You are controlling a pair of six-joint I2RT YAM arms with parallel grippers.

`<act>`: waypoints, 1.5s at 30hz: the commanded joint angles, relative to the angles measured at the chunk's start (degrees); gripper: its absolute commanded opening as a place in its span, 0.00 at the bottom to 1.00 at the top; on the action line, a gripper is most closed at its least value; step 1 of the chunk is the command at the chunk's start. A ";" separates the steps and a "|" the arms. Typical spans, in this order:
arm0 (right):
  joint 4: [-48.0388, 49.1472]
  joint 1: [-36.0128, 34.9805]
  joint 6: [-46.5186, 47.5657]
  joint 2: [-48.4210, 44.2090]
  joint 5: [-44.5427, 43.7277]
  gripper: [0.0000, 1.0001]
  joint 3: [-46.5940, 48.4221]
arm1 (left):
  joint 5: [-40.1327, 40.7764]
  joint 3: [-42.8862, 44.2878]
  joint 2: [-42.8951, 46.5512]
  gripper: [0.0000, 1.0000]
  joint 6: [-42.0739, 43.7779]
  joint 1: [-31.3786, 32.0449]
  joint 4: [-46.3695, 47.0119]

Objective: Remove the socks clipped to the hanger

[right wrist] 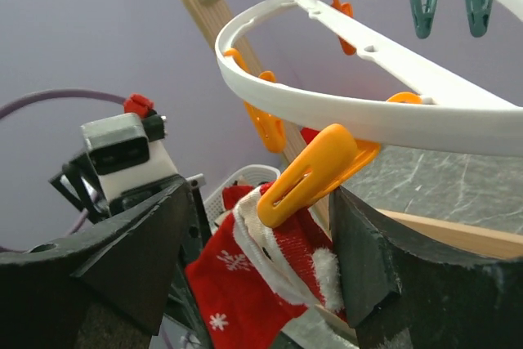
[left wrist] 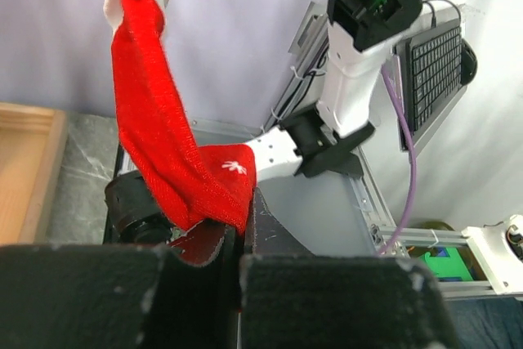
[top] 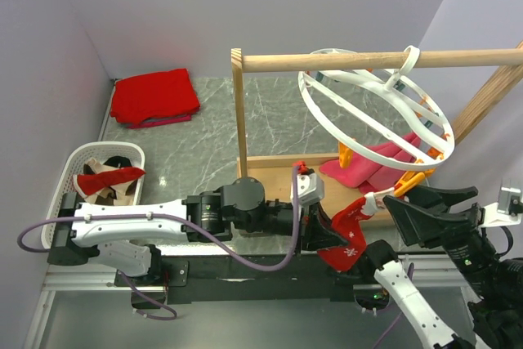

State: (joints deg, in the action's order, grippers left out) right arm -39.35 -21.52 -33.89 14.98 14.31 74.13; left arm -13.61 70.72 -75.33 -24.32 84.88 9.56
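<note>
Your counter [top: 204,128] is grey marbled stone, closed in by plain lilac walls [top: 163,6]. A folded red cloth [top: 154,97] lies in its far left corner, and a white basket [top: 96,147] with loose socks [top: 110,181] in it sits at the left edge. The wooden rail frame [top: 239,112] stands toward the right edge. The hanger [right wrist: 343,108] hangs tilted from its rail, with a pink sock [top: 368,165] under the ring, over the frame's base. The red sock [top: 347,239] hangs at the near edge, its white cuff pinched in an orange peg [right wrist: 315,173] on the ring. The left wrist view shows you the left fingers [left wrist: 343,300] clamped on that sock's toe, and a keyboard [left wrist: 437,71] off the counter. The right wrist view shows the right fingers [right wrist: 122,251] spread wide either side of the peg, and the teal pegs [right wrist: 425,7] higher on the ring. You cannot tell whether the right fingers touch the orange peg.
</note>
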 commanded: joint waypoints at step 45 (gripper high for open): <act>4.09 -13.73 -1.36 -0.74 -16.68 0.85 -5.39 | -14.69 1.88 -4.74 0.02 -8.64 -0.59 9.42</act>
State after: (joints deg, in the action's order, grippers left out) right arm -40.60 -34.74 -35.75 12.84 -3.40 70.30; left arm -25.34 71.11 -81.28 -30.94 84.44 14.48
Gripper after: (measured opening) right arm 0.852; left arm 0.046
